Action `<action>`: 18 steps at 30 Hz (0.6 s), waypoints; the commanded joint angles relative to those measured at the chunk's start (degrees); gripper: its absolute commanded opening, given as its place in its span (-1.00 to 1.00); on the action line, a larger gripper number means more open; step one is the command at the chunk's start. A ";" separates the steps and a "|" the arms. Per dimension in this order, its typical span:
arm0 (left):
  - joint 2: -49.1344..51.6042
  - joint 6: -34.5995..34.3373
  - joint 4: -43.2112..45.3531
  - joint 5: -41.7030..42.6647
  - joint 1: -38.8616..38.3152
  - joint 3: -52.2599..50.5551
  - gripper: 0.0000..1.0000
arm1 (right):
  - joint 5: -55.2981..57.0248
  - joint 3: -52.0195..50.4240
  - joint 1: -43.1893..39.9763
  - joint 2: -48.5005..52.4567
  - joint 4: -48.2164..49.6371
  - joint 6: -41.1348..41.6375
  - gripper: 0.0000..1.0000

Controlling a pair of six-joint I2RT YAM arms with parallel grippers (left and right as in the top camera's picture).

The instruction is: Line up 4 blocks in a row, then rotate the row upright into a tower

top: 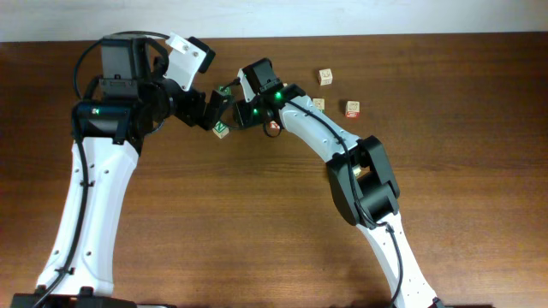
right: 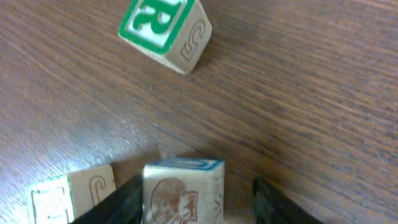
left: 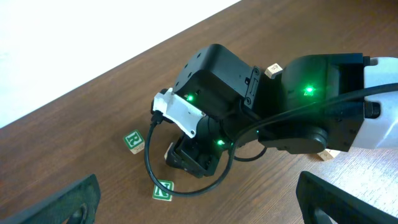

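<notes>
Wooden table, right fingers parted around pale blue-topped cube with brown print, left fingers spread wide

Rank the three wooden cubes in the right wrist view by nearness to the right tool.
1. Blue-topped wooden cube with a brown picture, between the fingers of the right tool.
2. Pale wooden cube with a green-edged face, bottom left, beside one finger.
3. Green-faced wooden R cube, top, farthest.
</notes>
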 commanded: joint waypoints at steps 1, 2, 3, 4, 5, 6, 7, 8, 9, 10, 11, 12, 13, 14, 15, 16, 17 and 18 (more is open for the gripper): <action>0.35 0.50 0.11 1.01 -0.02 1.22 0.98 | -0.42 0.37 0.50 1.55 -0.44 -0.28 -0.25; 0.35 0.50 0.11 1.01 -0.02 1.22 0.98 | -0.61 0.37 0.50 1.55 -0.57 -0.28 -0.35; 0.35 0.50 0.11 1.01 -0.02 1.22 0.98 | -0.81 0.39 0.50 1.55 -0.92 -0.24 -0.42; 0.35 0.50 0.11 1.01 -0.02 1.22 0.98 | -0.98 0.48 0.52 1.44 -1.44 -0.13 -0.48; 0.35 0.50 0.11 1.01 -0.02 1.22 0.98 | -1.05 0.50 0.50 1.25 -2.03 0.26 -0.50; 0.35 0.50 0.11 1.01 -0.02 1.22 0.98 | -1.05 0.50 0.50 0.90 -2.69 0.37 -0.54; 0.35 0.50 0.11 1.01 -0.02 1.22 0.98 | -1.03 0.52 0.50 0.37 -3.50 0.37 -0.55; 0.35 0.50 0.11 1.01 -0.02 1.22 0.98 | -1.03 0.52 0.50 -0.17 -4.28 0.39 -0.56; 0.35 0.50 0.11 1.01 -0.02 1.22 0.98 | -1.03 0.52 0.52 -1.03 -5.55 0.39 -0.55; 0.35 0.50 0.11 1.01 -0.02 1.22 0.98 | -1.03 0.52 0.52 -1.70 -6.82 0.42 -0.55; 0.35 0.50 0.11 1.01 -0.02 1.22 0.98 | -1.01 0.52 0.52 -2.45 -8.35 0.92 -0.55; 0.35 0.50 0.11 1.01 -0.02 1.22 0.98 | -0.98 0.52 0.50 -3.32 -10.80 2.08 -0.54; 0.35 0.50 0.11 1.01 -0.02 1.22 0.98 | -1.03 0.52 0.48 -4.04 -12.90 2.58 -0.55; 0.35 0.50 0.11 1.01 -0.02 1.22 0.98 | -1.01 0.52 0.46 -4.96 -16.65 3.43 -0.54; 0.35 0.50 0.11 1.01 -0.02 1.22 0.98 | -1.03 0.52 0.46 -5.44 -19.85 3.43 -0.54; 0.35 0.50 0.11 1.01 -0.02 1.22 0.98 | -1.01 0.52 0.46 -5.64 -22.38 3.43 -0.54; 0.35 0.50 0.11 1.01 -0.02 1.22 0.98 | -1.03 0.52 0.46 -5.68 -25.11 3.43 -0.54; 0.35 0.50 0.11 1.01 -0.02 1.22 0.98 | -1.01 0.52 0.46 -5.68 -27.85 3.41 -0.54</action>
